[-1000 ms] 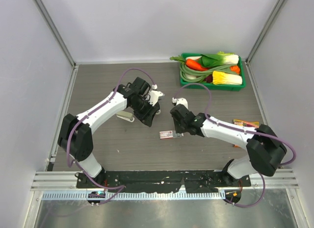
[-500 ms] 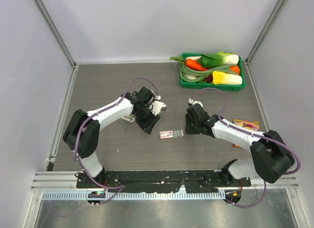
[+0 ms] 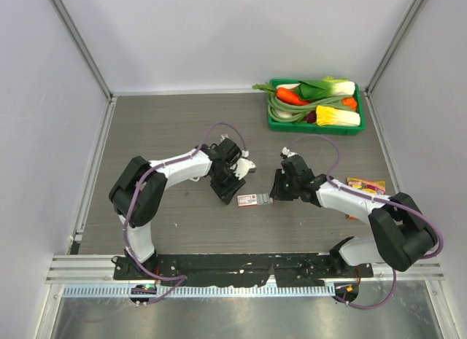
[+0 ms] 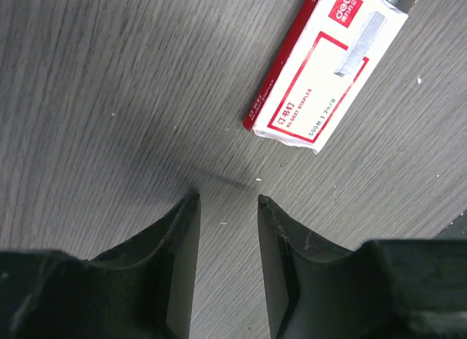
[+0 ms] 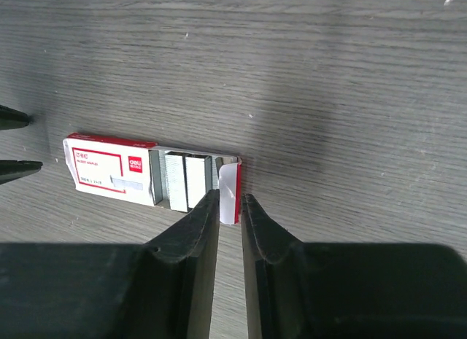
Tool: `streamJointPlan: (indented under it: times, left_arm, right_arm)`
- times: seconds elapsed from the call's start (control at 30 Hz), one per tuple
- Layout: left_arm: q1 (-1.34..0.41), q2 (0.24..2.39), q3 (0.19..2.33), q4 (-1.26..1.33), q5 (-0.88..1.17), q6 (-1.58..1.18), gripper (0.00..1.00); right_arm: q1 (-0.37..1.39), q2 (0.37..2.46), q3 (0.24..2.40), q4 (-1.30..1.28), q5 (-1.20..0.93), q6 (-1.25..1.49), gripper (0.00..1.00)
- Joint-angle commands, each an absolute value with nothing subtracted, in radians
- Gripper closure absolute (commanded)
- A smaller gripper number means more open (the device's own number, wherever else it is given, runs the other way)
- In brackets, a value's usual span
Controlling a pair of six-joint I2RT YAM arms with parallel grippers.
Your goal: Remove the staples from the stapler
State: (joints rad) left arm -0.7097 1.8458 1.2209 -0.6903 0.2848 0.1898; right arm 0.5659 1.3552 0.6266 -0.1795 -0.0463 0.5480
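The stapler lies mostly hidden under my left arm; only a bit of its pale end shows. No loose strip of staples shows. The flat pink-and-white box [image 3: 248, 200] lies between my grippers, its inner tray slid out to the right with silvery blocks [image 5: 186, 180] in it. My right gripper [image 5: 230, 199] is at the tray's right end, its jaws nearly closed with the white end flap [image 5: 228, 193] between the tips. My left gripper [image 4: 228, 199] is open and empty, low over the table just short of the box [image 4: 325, 80]; it also shows in the top view [image 3: 232, 191].
A green basket [image 3: 273, 122] of toy vegetables stands at the back right. An orange packet [image 3: 365, 184] lies by my right arm. Metal frame posts and grey walls bound the table on both sides.
My left gripper has moved right and nearer, up to the box's left end. My right gripper backed off to the right, then returned to the box's right end. The tray now stands out.
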Motion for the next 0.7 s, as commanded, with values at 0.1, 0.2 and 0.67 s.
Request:
streamJointPlan:
  times: [0.1,0.2,0.67]
  left_arm:
    - [-0.726,1.878,1.267,-0.647,0.276,0.172,0.6]
    - [-0.733,1.881,1.27,-0.644,0.276,0.172,0.6]
    - [-0.753,1.882,1.287,-0.65,0.278,0.169,0.61]
  right_arm:
    - [0.546,1.348,0.606,-0.127,-0.08,0.557,0.77]
    - [0.537,1.333,0.594,-0.124,-0.089,0.555,0.77]
    - [0.476,1.336,0.517,0.023,-0.199,0.594,0.76]
